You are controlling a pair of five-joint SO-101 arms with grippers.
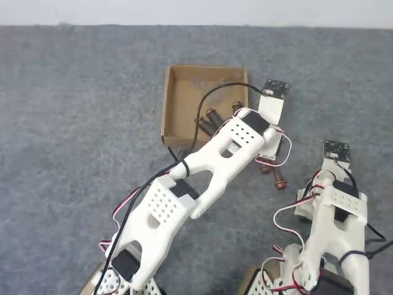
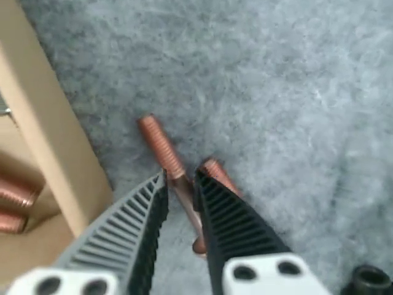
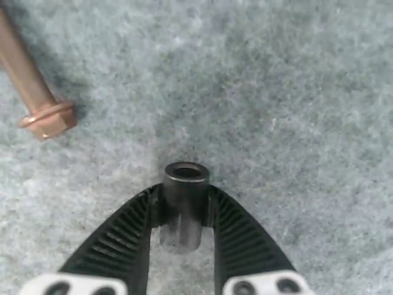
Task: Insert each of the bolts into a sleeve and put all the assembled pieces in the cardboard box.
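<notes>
My left gripper is part open around the shank of a copper bolt just above the grey carpet, right beside the outer wall of the cardboard box. A second bolt lies close behind the fingers. My right gripper is shut on a black sleeve whose open end points up. Another bolt lies on the carpet ahead of it. In the high view the left arm reaches to the right side of the box, and a bolt lies beyond its wrist.
Several assembled copper pieces lie inside the box, also seen as assembled pieces. The black sleeve held in the right gripper is near the left gripper. The right arm stands at the lower right. Open carpet stretches to the left of the box.
</notes>
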